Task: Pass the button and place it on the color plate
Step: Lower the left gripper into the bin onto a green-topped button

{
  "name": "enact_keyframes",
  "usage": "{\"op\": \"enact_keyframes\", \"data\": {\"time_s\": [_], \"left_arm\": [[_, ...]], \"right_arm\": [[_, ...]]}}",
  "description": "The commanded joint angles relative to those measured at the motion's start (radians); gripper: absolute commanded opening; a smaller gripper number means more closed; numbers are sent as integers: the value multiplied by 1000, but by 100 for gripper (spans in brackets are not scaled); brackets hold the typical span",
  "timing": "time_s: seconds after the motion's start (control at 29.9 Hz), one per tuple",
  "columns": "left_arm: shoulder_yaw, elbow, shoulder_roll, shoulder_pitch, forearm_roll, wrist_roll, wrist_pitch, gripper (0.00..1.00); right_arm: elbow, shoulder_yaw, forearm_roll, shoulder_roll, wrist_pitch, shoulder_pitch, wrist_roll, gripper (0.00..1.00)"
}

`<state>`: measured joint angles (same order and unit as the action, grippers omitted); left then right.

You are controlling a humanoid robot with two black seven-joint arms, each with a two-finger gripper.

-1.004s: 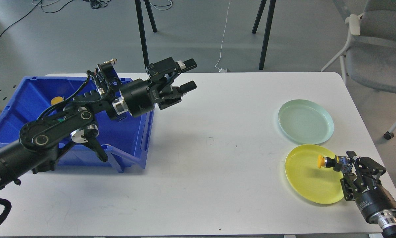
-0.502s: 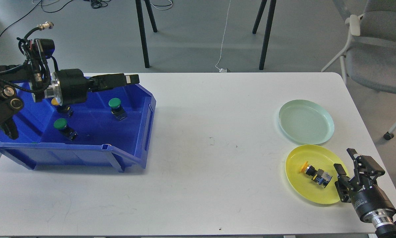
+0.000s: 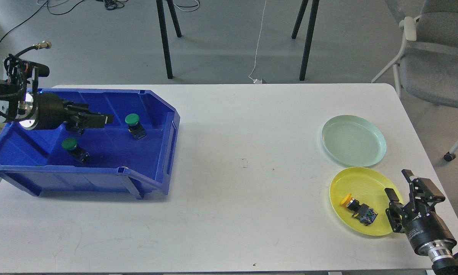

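Yellow plate (image 3: 366, 183) sits at the lower right of the frame, close to the table's (image 3: 244, 214) right edge, and the yellow-capped button (image 3: 358, 209) lies on its side inside it, toward the plate's near rim, with the cap pointing to the upper left. Just right of the plate, the right gripper (image 3: 413, 191) stands with its 2 fingers spread apart and holding nothing; the left finger overlaps the plate's right rim, apart from the button. Above the yellow plate, nearly touching its far rim, rests the pale green plate (image 3: 354, 140), bare inside.

At the left of the frame, the blue bin (image 3: 167, 126) takes up the table's left end, its far wall close to the back-left corner. The left gripper (image 3: 99, 119) reaches in from the left edge over the bin's interior; it is seen dark and side-on, and I cannot tell how its jaws stand. 2 green buttons are inside: one (image 3: 134, 124) just right of the fingertips, the other (image 3: 73, 148) lower, near the bin's front wall.

Between the bin's right wall and the 2 plates, the white tabletop spans the whole middle of the frame.
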<state>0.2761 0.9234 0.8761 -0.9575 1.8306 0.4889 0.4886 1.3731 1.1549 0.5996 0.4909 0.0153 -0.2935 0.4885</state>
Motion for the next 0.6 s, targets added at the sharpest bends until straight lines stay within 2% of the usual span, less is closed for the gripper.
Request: {"op": "enact_keyframes", "data": {"time_s": [0.0,0.13,0.2,0.27,0.43,0.57], "left_arm": [[-20,-35,1,3,15,0,0,95],[-22,-72,1,11,16,0,0,95],[-22,-104,-2,17,16,0,0,95],[-22,-129,-5,26,15,0,0,95],[-22,-138,-8,45,12,0,0,95],[-22,-140,-9,69,9,0,0,95]], "right_arm": [[0,0,0,0,0,-1,0,73],[1,2,0,0,0,1,0,77],[4,3,-1,0,0,2,0,85],[11,14,-1,1,-1,2,0,99],[59,74,-9,1,-23,19,0,99],[124,114,-18,3,-66,117,0,99]]}}
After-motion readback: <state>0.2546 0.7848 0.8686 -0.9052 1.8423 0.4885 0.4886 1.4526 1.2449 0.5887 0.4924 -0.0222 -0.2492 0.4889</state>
